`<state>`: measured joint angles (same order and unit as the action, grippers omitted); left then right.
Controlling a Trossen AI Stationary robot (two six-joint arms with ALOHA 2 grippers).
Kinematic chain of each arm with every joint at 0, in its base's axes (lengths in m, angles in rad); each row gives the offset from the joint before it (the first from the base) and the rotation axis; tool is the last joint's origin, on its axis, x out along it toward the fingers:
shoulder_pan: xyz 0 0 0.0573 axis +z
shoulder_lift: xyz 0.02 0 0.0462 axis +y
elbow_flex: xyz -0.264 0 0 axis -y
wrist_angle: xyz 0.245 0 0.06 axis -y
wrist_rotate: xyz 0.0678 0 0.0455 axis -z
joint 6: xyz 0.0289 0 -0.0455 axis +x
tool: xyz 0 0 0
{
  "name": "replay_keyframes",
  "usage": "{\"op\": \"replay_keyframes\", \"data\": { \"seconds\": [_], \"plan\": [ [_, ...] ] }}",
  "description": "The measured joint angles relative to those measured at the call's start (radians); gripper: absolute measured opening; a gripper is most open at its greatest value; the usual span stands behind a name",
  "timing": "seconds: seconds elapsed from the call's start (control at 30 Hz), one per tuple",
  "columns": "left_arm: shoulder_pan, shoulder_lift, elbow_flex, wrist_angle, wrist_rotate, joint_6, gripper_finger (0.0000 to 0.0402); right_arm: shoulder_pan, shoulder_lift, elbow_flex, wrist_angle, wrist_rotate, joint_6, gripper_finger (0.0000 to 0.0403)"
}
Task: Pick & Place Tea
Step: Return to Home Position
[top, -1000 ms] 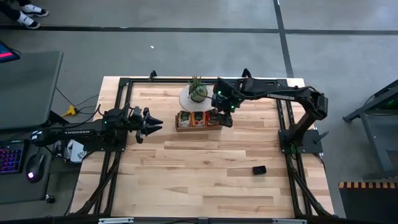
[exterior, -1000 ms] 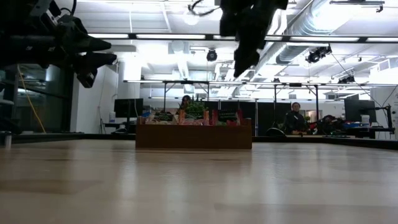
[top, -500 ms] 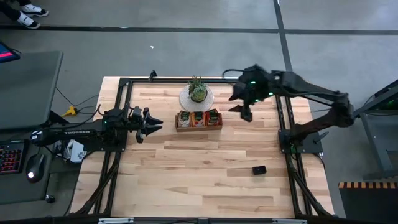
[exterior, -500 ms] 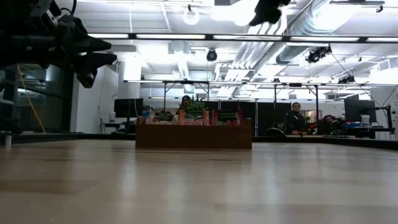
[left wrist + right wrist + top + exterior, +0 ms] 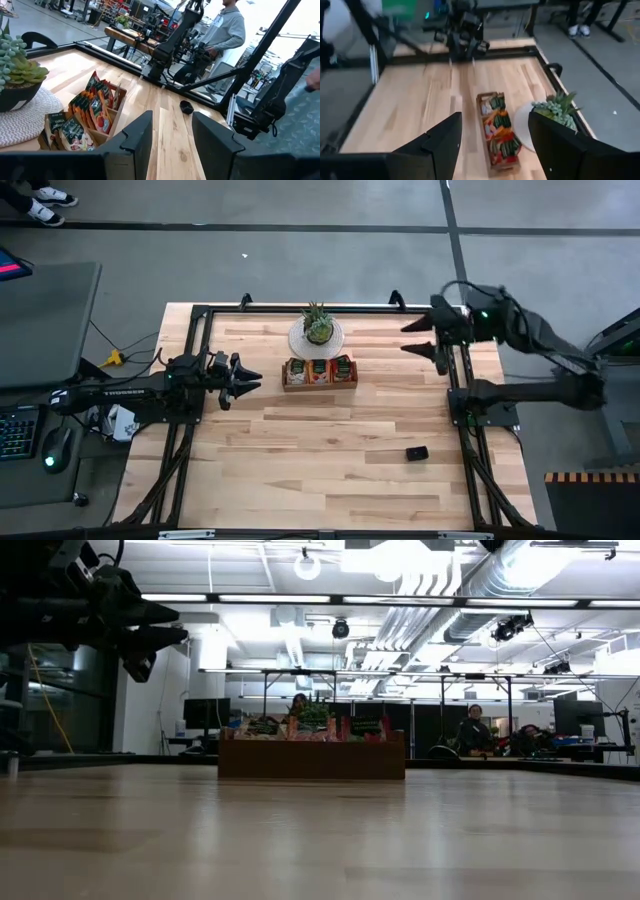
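While both arms hang clear of the middle of the table (image 5: 330, 480), here's the scene around them. A potted plant (image 5: 318, 326) sits on a round white mat (image 5: 297, 340) at the far side, just behind the wooden tray (image 5: 320, 387). A small black block (image 5: 417, 453) lies well apart from all that, toward the near right. The way from either gripper to the tray is open board. Off the table, a person in a grey hoodie (image 5: 227, 27) stands beyond the frame in the left wrist view. Another person (image 5: 473, 730) sits far back in the low view.

Now the tea (image 5: 319, 370): the sachets stand packed on edge in the tray's compartments, red-orange and green, with their tops poking above the rim. The right gripper (image 5: 408, 338) hovers over the far right part of the table. It's well to the right of the tray and pointing toward it, fingers spread wide with nothing between them. The left gripper (image 5: 250, 379) waits at the left side, about level with the tray, its fingers parted and empty too.
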<state>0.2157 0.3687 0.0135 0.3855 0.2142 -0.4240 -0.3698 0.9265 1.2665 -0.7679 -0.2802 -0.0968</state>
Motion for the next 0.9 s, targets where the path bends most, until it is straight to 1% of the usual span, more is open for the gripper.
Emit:
{"op": "replay_keyframes", "data": {
  "seconds": [0.17,0.3,0.47,0.63,0.7,0.77,0.83,0.9],
  "plan": [
    [0.0,0.0,0.0,0.0,0.0,0.0,0.0138,-0.048,-0.256,-0.325,0.22,-0.017,0.147,0.0224],
    [0.0,0.0,0.0,0.0,0.0,0.0,0.0138,-0.076,-0.458,-0.526,0.363,-0.018,0.27,0.0224],
    [0.0,0.0,0.0,0.0,-0.008,-0.003,0.0138,-0.102,-0.685,-0.69,0.423,0.009,0.381,0.0224],
    [0.0,0.0,0.0,0.0,-0.028,-0.03,0.0138,-0.109,-0.9,-0.798,0.457,0.024,0.473,0.0224],
    [0.0,0.0,0.0,0.001,-0.029,-0.03,0.0138,-0.108,-0.922,-0.821,0.468,0.029,0.496,0.0225],
    [0.0,0.0,0.0,0.001,-0.029,-0.03,0.0138,-0.107,-0.91,-0.823,0.445,0.003,0.488,0.0225],
    [0.0,0.002,0.0,-0.003,-0.027,-0.03,0.0138,-0.108,-0.894,-0.813,0.496,-0.028,0.475,0.0225],
    [0.0,0.002,0.0,-0.008,-0.026,-0.03,0.0138,-0.108,-0.904,-0.819,0.479,-0.036,0.459,0.0225]
  ]
}}
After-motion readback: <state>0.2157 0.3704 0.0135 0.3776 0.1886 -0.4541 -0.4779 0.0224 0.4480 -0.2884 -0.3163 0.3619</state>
